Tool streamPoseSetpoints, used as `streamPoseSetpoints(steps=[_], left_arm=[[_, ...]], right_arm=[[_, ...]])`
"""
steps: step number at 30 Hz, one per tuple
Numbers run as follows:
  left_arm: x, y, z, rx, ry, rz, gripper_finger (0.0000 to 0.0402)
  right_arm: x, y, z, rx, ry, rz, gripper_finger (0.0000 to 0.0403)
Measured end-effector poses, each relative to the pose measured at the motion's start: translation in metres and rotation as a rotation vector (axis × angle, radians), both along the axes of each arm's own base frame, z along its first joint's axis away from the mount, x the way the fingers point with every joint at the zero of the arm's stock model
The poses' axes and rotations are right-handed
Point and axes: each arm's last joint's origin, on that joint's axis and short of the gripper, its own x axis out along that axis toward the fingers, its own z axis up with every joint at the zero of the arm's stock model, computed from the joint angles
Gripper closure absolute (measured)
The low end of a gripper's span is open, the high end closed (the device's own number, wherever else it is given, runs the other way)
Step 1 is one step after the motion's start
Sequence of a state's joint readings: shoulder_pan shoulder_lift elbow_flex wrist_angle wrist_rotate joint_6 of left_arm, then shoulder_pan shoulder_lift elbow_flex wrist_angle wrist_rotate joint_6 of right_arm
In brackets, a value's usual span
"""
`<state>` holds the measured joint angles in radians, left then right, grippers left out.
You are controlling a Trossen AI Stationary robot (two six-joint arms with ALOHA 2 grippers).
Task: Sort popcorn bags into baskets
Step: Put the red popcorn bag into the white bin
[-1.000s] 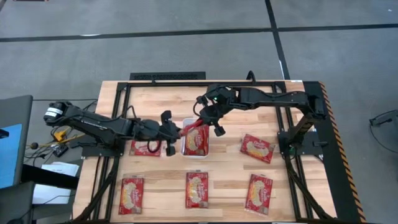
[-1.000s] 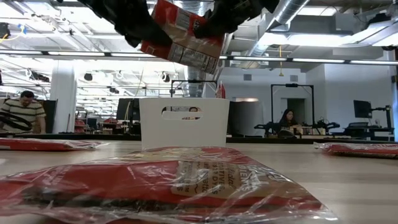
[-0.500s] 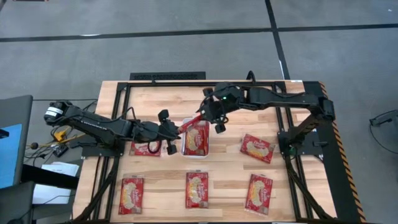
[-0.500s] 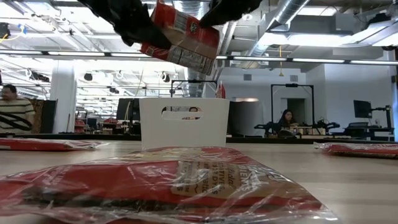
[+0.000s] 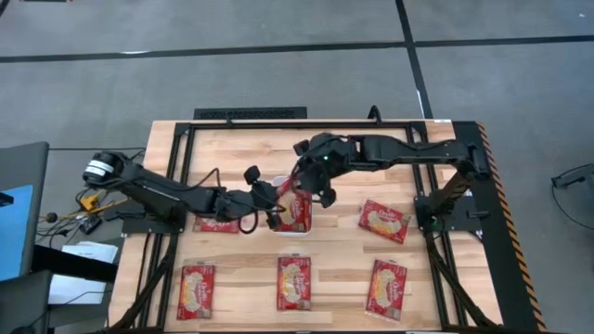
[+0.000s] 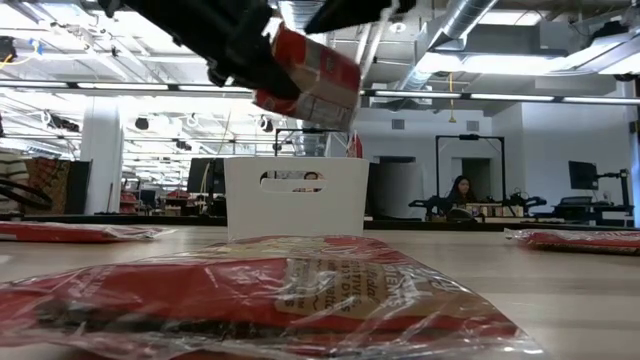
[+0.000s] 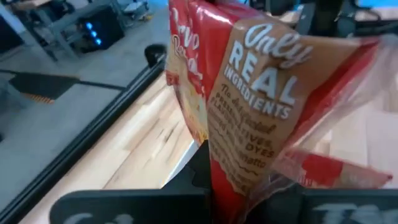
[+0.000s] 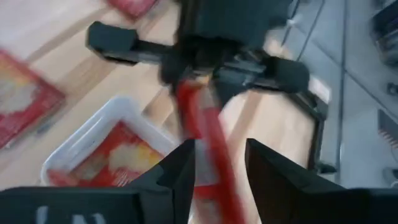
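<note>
My left gripper (image 5: 274, 197) is shut on a red popcorn bag (image 5: 288, 189) that hangs above the white basket (image 5: 278, 227). The same bag (image 6: 308, 75) shows in the air over the basket (image 6: 297, 197) in the low view. Another bag (image 5: 295, 211) lies flat inside the basket. My right gripper (image 5: 311, 184) is open just beyond the held bag. In its wrist view the bag's thin edge (image 8: 208, 134) runs through the gap between the open fingers of my right gripper (image 8: 221, 168). My left gripper pinches one end of the bag (image 7: 231, 180) between its two fingers. It comes in roughly level from the table's left. The bag stands on edge, sticks out past the fingers and is lifted clear above the basket, tilted.
Three bags lie in a row near the front edge (image 5: 196, 289), (image 5: 294, 282), (image 5: 387, 287). One bag (image 5: 384, 220) lies right of the basket, and one (image 5: 218, 224) lies partly under the left arm. A wrapped bag (image 6: 270, 290) fills the low view's foreground.
My right gripper has opened and let go of the bag. My left gripper has carried the bag toward the table's right, over the basket, and the bag now sits a little lower and more tipped.
</note>
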<state>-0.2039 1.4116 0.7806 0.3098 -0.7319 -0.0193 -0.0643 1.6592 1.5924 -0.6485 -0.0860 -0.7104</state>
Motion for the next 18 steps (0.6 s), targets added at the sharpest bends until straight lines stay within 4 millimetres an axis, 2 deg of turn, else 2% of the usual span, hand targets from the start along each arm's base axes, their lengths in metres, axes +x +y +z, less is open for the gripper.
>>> streamPoseSetpoints(steps=[5,10,12,15,18], left_arm=[[-0.0011,-0.003,-0.0015,0.005,0.008,0.023,0.0398],[-0.0026,-0.007,0.0001,0.008,0.0,0.023,0.0395],[-0.0031,-0.0082,0.0001,0.014,0.0,0.033,0.0395],[-0.0042,-0.0099,0.0001,0.024,0.003,0.05,0.0398],[-0.0046,-0.0103,0.0004,0.025,0.004,0.051,0.0398]], right_arm=[[0.0057,-0.0007,-0.0087,-0.068,0.046,-0.004,0.0301],[0.0066,-0.0009,-0.0074,-0.131,0.034,-0.016,0.0376],[0.007,-0.0011,-0.007,-0.134,0.029,-0.02,0.0393],[0.0058,-0.0011,-0.0046,-0.131,0.017,-0.026,0.0386],[0.0053,0.0013,-0.0026,-0.129,0.004,-0.028,0.0341]])
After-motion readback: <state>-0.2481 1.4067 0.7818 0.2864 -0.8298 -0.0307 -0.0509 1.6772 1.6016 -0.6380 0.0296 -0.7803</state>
